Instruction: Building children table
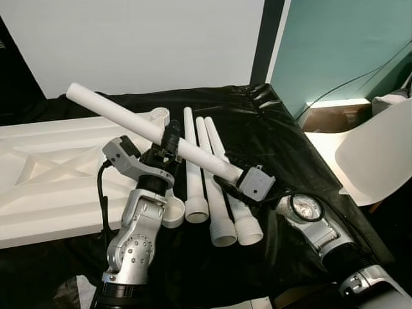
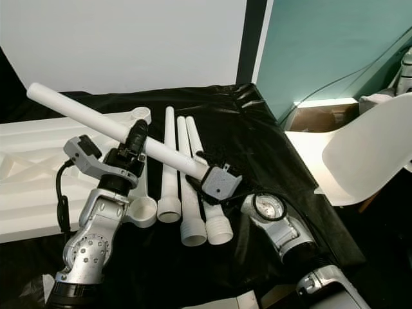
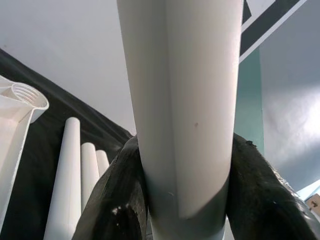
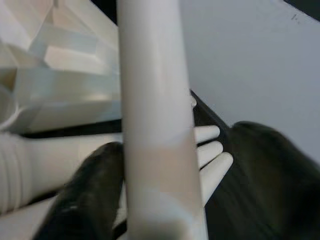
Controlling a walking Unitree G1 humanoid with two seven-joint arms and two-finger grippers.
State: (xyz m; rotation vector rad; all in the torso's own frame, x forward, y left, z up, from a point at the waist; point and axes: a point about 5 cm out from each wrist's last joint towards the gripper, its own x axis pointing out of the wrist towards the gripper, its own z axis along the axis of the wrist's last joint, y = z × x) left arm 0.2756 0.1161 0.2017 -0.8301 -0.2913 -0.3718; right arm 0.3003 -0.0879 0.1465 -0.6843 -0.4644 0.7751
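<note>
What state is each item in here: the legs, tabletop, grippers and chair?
Held leg: lifted off the cloth, tilted, gripped by the left gripper.
Left gripper: shut on the leg's middle.
Right gripper: open around the leg's lower end.
Three spare legs: lying side by side on the black cloth.
Tabletop: upside down, ribs showing.
Chair: on the right, untouched.

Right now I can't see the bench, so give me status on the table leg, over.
Left pincer shut on raised leg mid-shaft, right pincer open around it near its lower end. Three spare legs on the black cloth below. Tabletop at left.
</note>
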